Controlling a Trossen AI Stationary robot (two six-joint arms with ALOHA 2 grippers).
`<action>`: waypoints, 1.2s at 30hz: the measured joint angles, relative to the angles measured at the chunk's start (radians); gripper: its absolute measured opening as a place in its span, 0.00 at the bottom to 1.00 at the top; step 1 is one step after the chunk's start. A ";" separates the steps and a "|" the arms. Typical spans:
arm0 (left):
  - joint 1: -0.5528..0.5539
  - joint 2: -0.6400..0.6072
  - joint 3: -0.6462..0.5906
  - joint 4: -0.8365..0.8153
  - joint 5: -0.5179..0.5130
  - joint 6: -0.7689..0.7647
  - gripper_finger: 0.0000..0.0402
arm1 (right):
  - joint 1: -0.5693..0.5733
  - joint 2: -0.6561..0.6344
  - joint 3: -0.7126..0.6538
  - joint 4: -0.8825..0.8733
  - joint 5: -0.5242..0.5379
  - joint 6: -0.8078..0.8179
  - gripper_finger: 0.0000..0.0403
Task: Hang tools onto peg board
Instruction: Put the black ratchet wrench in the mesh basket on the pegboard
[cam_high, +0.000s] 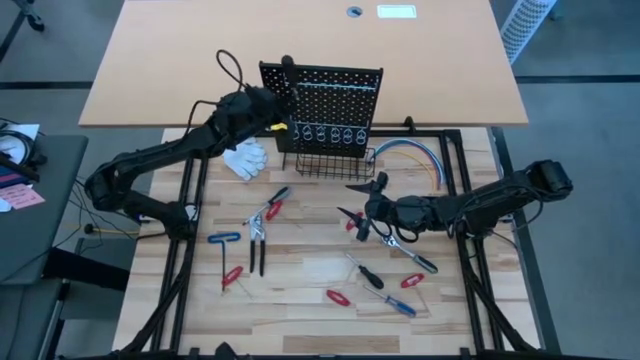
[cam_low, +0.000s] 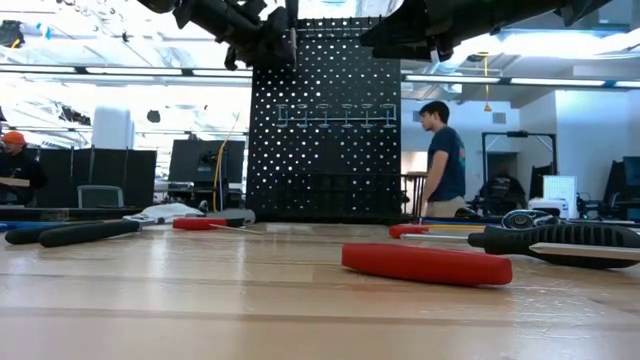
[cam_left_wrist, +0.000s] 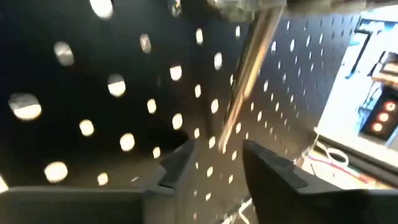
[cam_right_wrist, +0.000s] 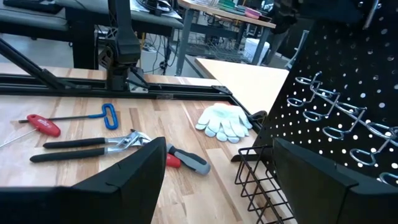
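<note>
The peg board (cam_high: 322, 105) — black perforated metal with a row of silver rings (cam_high: 325, 133) and a wire basket (cam_high: 325, 162) — stands upright at the far edge of the wooden tabletop (cam_high: 300, 275). The left end effector (cam_high: 272, 105) sits at its upper left corner, fingers (cam_left_wrist: 177, 165) spread around a slim metal shaft (cam_left_wrist: 245, 81). The right end effector (cam_high: 368, 205) hovers mid-table, open and empty. Pliers (cam_high: 258, 235) lie lengthwise toward the board; red-handled tools (cam_high: 337, 296) lie scattered.

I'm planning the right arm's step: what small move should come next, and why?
Probably lower the open right gripper onto the short red-handled tool lying beside it on the wooden table: it holds nothing, and the black perforated peg board shows empty silver rings.
</note>
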 joint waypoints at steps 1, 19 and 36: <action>0.001 0.000 0.000 -0.018 0.000 0.002 0.37 | 0.000 0.000 0.000 0.000 0.000 0.000 0.73; -0.173 -0.020 0.000 -0.512 -0.040 0.164 0.40 | -0.002 0.000 0.000 -0.401 -0.268 0.162 0.73; -0.591 -0.050 -0.622 0.225 -0.137 0.091 0.34 | 0.217 -0.002 0.000 -1.254 -0.422 1.034 0.72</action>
